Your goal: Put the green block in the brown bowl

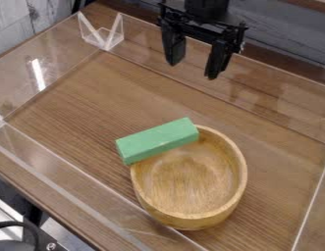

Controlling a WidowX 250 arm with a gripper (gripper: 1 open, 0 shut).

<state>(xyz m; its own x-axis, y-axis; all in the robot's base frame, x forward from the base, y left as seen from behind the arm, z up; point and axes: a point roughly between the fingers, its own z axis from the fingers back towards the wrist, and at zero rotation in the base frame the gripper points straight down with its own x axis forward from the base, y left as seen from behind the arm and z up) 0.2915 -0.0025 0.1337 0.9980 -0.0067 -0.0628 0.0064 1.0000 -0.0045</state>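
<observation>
The green block lies flat and slanted across the far left rim of the brown bowl, one end on the rim, the other toward the table. The bowl is round, light wood, and its inside holds nothing else. My gripper hangs above the table at the top of the view, well behind and above the block and bowl. Its dark fingers point down and stand apart, with nothing between them.
A wooden table top is enclosed by clear plastic walls on all sides. A clear plastic stand sits at the back left corner. The table's front edge runs along the lower left.
</observation>
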